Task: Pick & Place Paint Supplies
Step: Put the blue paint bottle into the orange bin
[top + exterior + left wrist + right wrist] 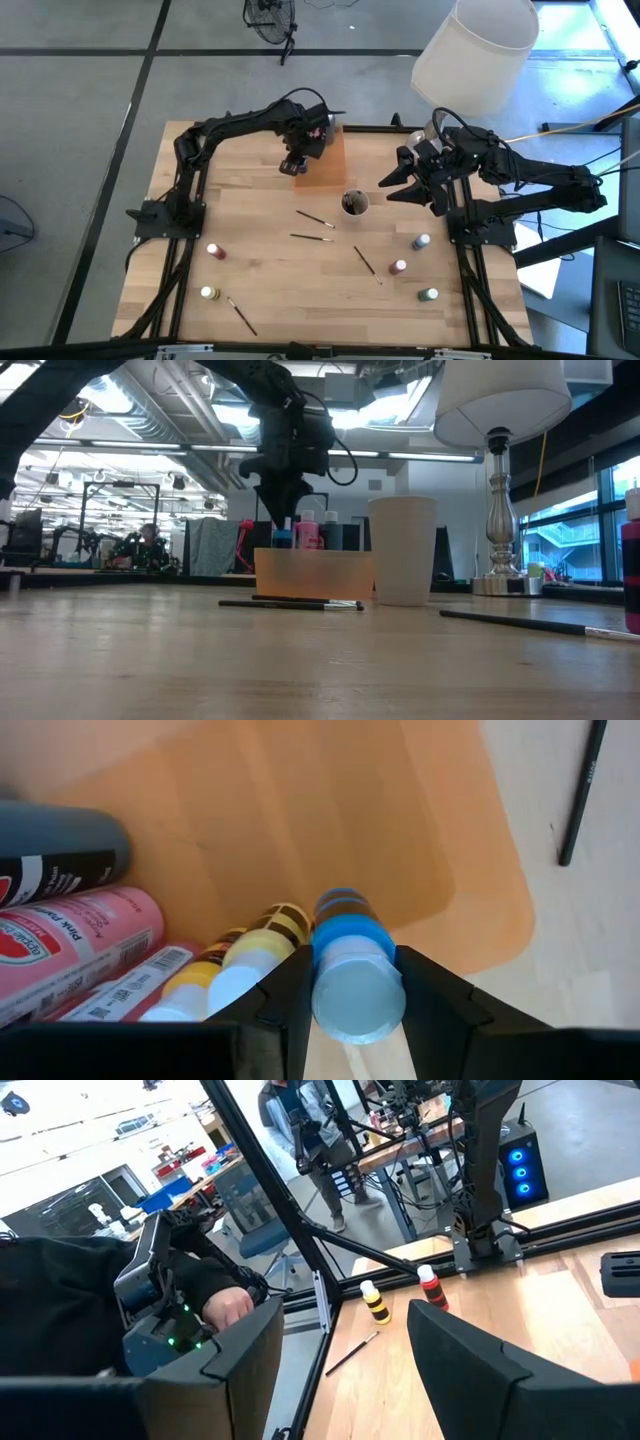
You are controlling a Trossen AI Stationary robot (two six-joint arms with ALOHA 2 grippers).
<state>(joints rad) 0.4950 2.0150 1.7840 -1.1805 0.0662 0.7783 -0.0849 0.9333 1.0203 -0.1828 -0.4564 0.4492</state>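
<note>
Over the high-sided translucent orange bin (440, 840) at the far middle of the pale wooden surface (270, 280), left end effector (355, 982) clamped on a small blue-capped paint bottle (352, 975), dark fingers (285, 995) pressing either side just below the cap. Probably light and rigid plastic, smooth and round, so apt to twist or slip if pinched near an end; best taken across the body close under the cap, as here. Held above the bin's near edge, just beside a yellow-banded bottle (250, 945), pink-labelled bottles (80, 935) and a grey one (60, 845) already lying inside. Right end effector (345, 1355) raised beside the small round white cup (354, 204), fingers apart and holding nothing. Left on the surface: a white-capped red bottle (215, 250) and a yellow one (208, 294) on the left arm's side, three more (412, 268) on the right arm's side, well apart from both arms. Also thin dark-handled paintbrushes (312, 237) scattered in the middle: light, stiff, low-lying, likely awkward to pinch; a hold near mid-handle looks safest. Judged well along, with several pieces yet to collect.
</note>
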